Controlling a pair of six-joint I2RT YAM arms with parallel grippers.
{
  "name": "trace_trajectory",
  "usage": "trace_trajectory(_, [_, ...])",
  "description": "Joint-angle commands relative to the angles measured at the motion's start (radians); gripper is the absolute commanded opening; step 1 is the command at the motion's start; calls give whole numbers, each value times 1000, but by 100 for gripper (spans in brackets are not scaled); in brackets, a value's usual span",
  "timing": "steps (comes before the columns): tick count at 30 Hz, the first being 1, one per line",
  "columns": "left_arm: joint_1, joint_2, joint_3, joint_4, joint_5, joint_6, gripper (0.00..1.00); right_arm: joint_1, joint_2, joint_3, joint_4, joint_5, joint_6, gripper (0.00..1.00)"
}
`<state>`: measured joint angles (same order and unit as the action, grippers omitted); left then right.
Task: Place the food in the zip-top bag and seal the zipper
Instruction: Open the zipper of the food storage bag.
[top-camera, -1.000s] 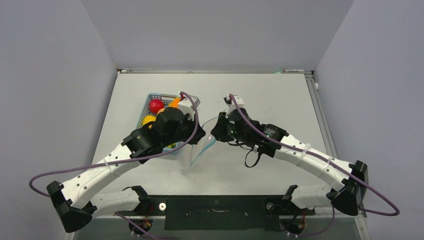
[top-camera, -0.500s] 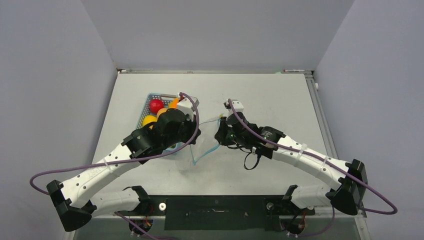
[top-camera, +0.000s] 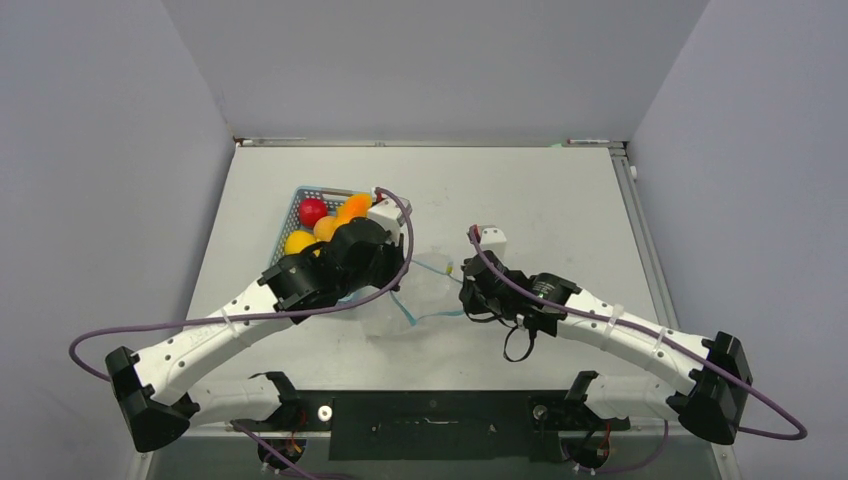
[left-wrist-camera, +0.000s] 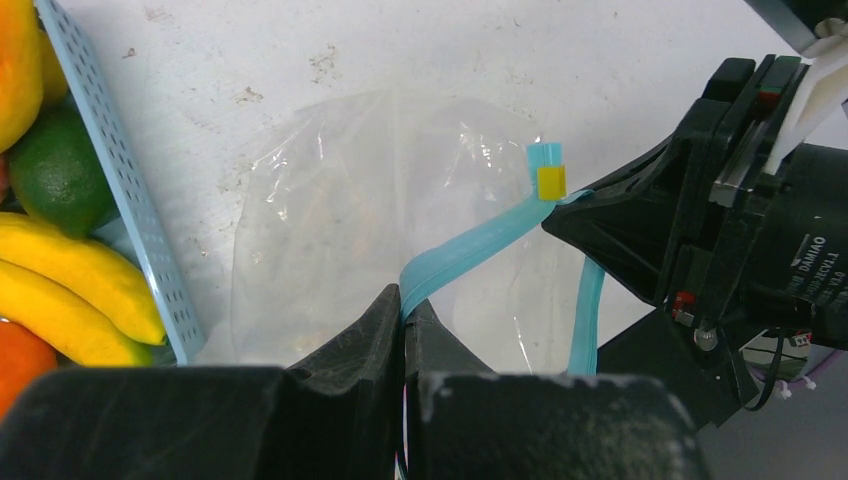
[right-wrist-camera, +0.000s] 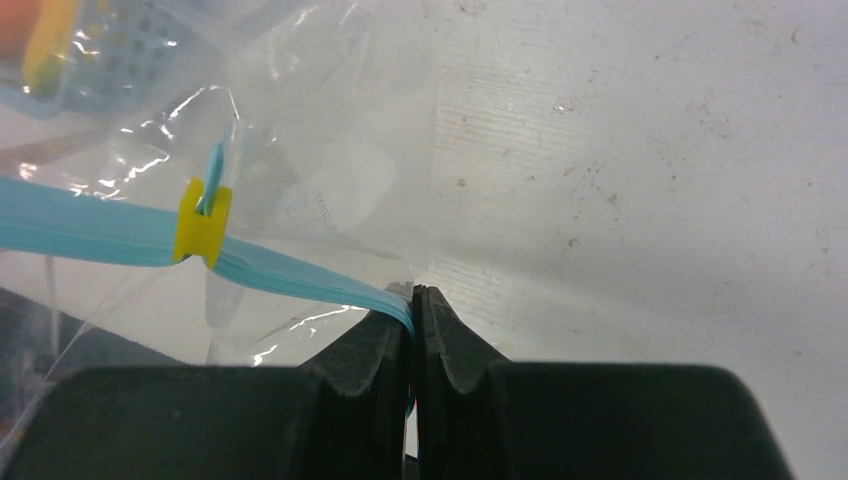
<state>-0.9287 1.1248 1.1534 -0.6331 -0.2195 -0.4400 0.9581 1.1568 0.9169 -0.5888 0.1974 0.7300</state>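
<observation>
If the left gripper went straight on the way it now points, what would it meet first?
Probably the clear film of the zip-top bag, whose zipper the left gripper pinches; behind it lies the table. Depth is unclear.

L pincer pinches zipper of bag beside basket.
</observation>
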Motion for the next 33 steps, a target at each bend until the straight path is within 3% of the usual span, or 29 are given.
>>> trace_trajectory(1, [-20, 18, 71, 7, -43, 18, 0, 7, -12, -38, -86, 129, 22, 5])
trace_trajectory(19, [-42, 18, 181, -106, -162, 46, 0, 53, 23, -4, -213, 342, 55, 5])
trace_trajectory(33, [-44, -4, 280, -203, -194, 72, 0, 66, -28, 121, -180, 279, 14, 5])
